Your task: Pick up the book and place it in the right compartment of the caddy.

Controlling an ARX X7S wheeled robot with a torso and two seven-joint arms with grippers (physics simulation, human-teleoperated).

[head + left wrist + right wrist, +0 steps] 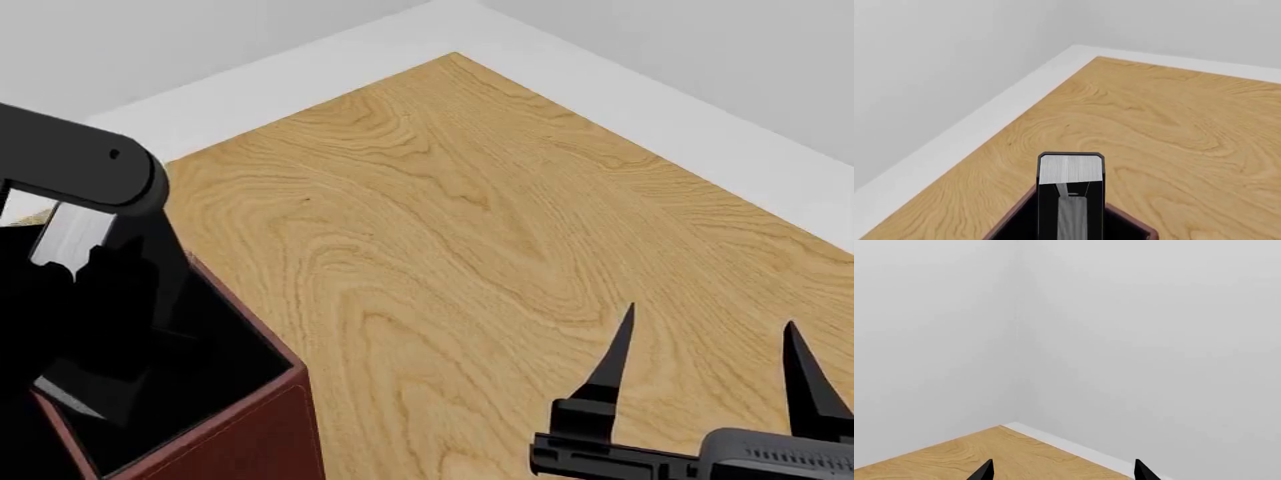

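Placing step: left claw (pixel 1071 200) pinches book (pixel 1070 170) upright over the caddy (pixel 254 420)'s right compartment (pixel 174 360). Right claw (pixel 707 365) spread, idle. Next: lower, release.

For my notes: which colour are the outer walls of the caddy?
Reddish-brown; the caddy shows it best in the head view, with a black interior.

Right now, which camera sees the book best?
The left wrist view: the book is held upright above the caddy, page edges showing. The head view shows only a pale sliver behind the arm. The right wrist view shows none.
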